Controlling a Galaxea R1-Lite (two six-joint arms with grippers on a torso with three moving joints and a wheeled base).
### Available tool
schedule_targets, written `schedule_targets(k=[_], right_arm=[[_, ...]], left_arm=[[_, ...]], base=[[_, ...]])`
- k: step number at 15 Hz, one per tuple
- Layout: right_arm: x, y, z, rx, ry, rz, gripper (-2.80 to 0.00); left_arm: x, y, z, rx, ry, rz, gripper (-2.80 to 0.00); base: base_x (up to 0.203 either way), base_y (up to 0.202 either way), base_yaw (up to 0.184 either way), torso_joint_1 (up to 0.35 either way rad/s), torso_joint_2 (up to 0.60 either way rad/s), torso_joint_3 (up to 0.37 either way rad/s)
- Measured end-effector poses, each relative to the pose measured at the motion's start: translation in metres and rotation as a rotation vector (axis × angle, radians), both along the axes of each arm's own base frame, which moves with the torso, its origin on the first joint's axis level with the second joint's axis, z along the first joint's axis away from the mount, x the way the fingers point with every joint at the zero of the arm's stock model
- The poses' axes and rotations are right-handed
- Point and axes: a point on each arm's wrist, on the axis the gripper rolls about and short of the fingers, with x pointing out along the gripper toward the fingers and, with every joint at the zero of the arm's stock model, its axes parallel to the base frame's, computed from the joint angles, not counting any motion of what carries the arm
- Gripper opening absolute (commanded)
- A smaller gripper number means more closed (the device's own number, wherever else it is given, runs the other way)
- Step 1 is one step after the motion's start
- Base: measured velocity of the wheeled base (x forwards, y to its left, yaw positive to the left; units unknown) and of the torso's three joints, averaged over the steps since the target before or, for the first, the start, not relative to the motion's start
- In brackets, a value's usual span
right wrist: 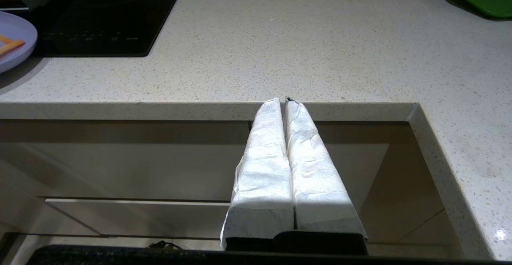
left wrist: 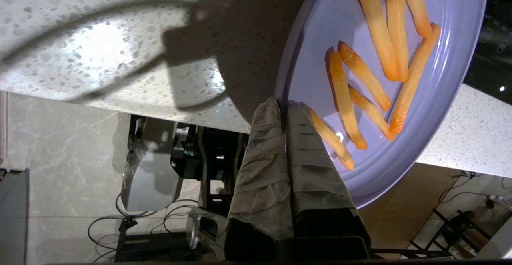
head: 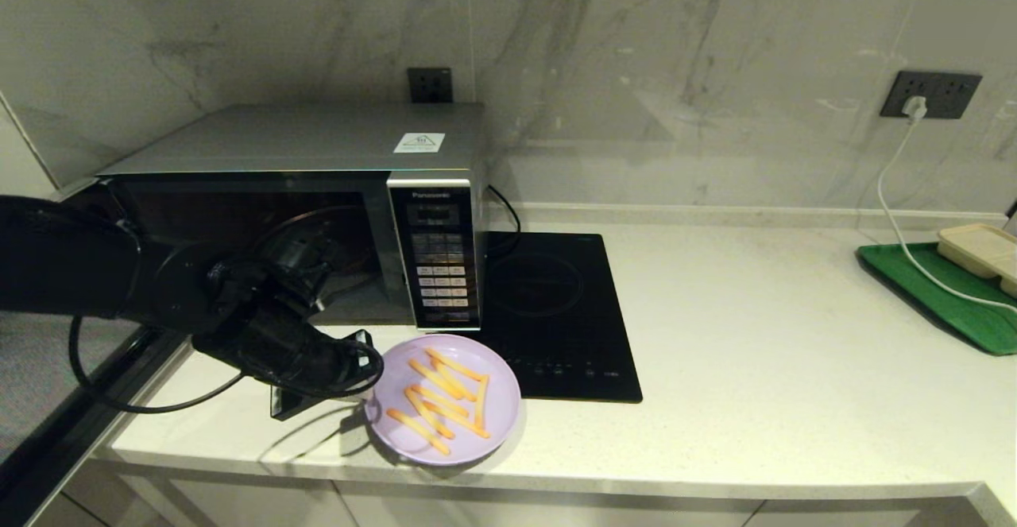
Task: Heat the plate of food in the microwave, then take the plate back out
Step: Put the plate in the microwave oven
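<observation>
Head view: the left hand (head: 367, 374) reaches in from the left, low over the front of the table (head: 755, 336), and its wrapped fingertips pinch the left rim of the plate (head: 493, 412). The plate sits near the table's front edge, just in front of the microwave (head: 318, 193) keypad (head: 441, 273) and touching or slightly overlapping the front left corner of the black cooktop (head: 556, 312). Thin orange fries (head: 441, 400) lie in a loose zigzag across it. The microwave's door stands open to the left, partly hidden behind the arm, and the cavity looks dark. Far right, a green tray (head: 937, 292) holds a beige container (head: 981, 249), and a white cord (head: 894, 193) runs up to a wall socket (head: 929, 94).

In the left wrist view the two cloth-covered fingers (left wrist: 264, 157) are pressed together with the plate rim (left wrist: 286, 77) clamped between them; part of the plate juts out past the table edge, with the floor and cables below. One fry (left wrist: 332, 139) lies right beside a fingertip.

In the right wrist view the right hand (right wrist: 285, 101) hangs in front of the table's edge, well apart from the plate, its white-wrapped fingers (right wrist: 264, 169) closed against each other and holding nothing.
</observation>
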Motion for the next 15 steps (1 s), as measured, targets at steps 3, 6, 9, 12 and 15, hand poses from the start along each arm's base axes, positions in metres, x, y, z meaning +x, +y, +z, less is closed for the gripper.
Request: schedule_targets(k=[3,6,9,12,15], right_arm=[[0.000,0.000,0.000,0.000,0.000,0.001,-2.80],[0.000,0.000,0.000,0.000,0.001,0.001,-2.80],[0.000,0.000,0.000,0.000,0.001,0.001,-2.80],[0.000,0.000,0.000,0.000,0.001,0.001,-2.80],[0.000,0.000,0.000,0.000,0.001,0.000,-2.80]], left_arm=[[0.000,0.011,0.002,-0.042,0.006,0.016,-2.80],[0.002,0.025,0.004,-0.087,0.013,0.042,-2.80],[0.003,0.035,0.006,-0.120,-0.002,0.059,-2.80],[0.003,0.044,0.008,-0.142,-0.017,0.074,-2.80],[0.001,0.051,0.009,-0.154,-0.018,0.090,-2.80]], base=[[0.000,0.000,0.000,0.000,0.00,0.000],[0.000,0.000,0.000,0.000,0.00,0.000],[0.000,0.000,0.000,0.000,0.00,0.000],[0.000,0.000,0.000,0.000,0.00,0.000],[0.000,0.000,0.000,0.000,0.00,0.000]])
